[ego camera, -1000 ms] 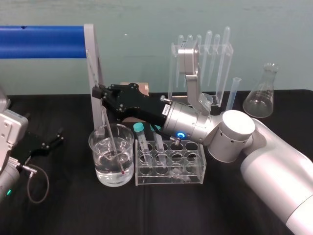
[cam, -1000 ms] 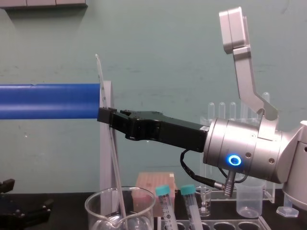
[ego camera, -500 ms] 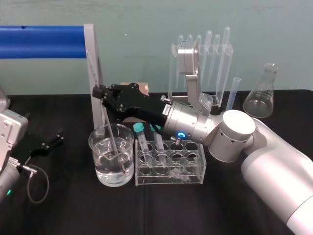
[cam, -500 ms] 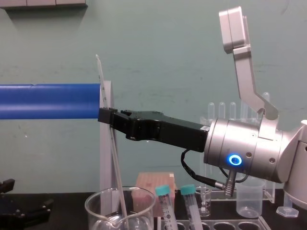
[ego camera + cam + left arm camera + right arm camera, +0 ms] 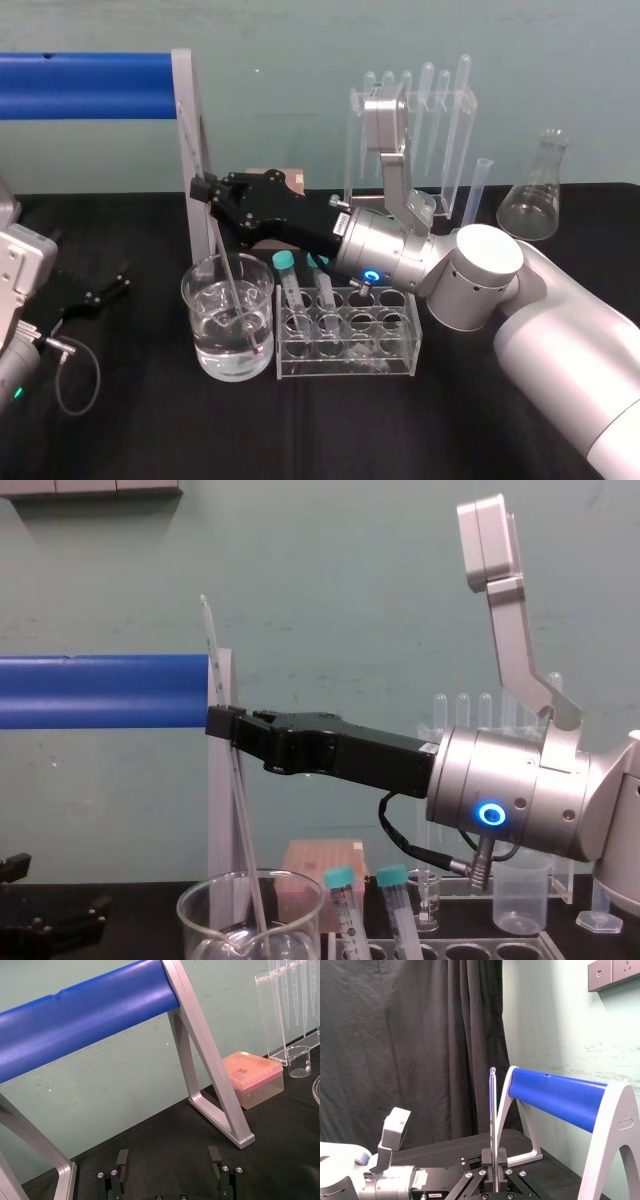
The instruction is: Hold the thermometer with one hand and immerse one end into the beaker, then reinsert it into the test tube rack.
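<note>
Thermometer (image 5: 236, 290) unmoved, tip in beaker (image 5: 192, 310) | right gripper (image 5: 203, 190) pinching it | we judge rack (image 5: 400, 345) next | left gripper (image 5: 168, 1160) parked, spread

The right claw (image 5: 204, 190) is long and black, on a fat silver wrist (image 5: 388, 250) with a glowing blue ring (image 5: 371, 276). Its arm (image 5: 560, 330) is glossy white. The left claw (image 5: 106, 284) is black too.

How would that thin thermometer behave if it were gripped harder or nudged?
The thermometer looks like a long, thin glass rod, so it is probably stiff but easy to snap. The right gripper pinches it at one narrow spot, so it may slip or pivot. Tilted in the beaker, it would likely fall against the rim if released.
</note>
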Controlling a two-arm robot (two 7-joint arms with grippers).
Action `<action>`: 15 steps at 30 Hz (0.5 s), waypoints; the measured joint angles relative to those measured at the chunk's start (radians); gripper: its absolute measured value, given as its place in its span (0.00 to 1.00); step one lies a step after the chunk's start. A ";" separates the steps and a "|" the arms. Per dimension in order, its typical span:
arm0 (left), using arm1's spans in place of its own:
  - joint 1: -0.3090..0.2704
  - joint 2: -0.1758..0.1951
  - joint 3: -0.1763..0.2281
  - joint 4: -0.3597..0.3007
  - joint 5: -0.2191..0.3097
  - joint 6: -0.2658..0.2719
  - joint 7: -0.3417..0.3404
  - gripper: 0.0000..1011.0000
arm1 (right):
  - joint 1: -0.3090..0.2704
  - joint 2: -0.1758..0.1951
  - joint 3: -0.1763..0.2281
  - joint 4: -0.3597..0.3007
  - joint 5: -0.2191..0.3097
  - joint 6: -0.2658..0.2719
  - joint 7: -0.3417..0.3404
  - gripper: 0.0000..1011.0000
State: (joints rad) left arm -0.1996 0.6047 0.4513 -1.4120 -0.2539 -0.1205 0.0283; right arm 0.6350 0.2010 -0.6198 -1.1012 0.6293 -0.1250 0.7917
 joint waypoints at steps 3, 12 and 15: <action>0.000 0.000 0.000 0.000 0.000 0.000 0.000 1.00 | -0.001 0.001 0.000 -0.002 -0.001 0.000 0.000 0.05; 0.000 0.000 0.000 0.000 0.000 0.000 0.000 1.00 | -0.004 0.003 -0.002 -0.008 -0.001 0.001 0.000 0.05; 0.000 0.000 0.000 0.000 0.000 0.000 0.000 1.00 | -0.004 0.003 -0.002 -0.008 -0.002 0.001 0.000 0.05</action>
State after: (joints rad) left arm -0.1995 0.6047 0.4514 -1.4120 -0.2539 -0.1205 0.0283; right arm 0.6306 0.2041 -0.6218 -1.1093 0.6278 -0.1235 0.7916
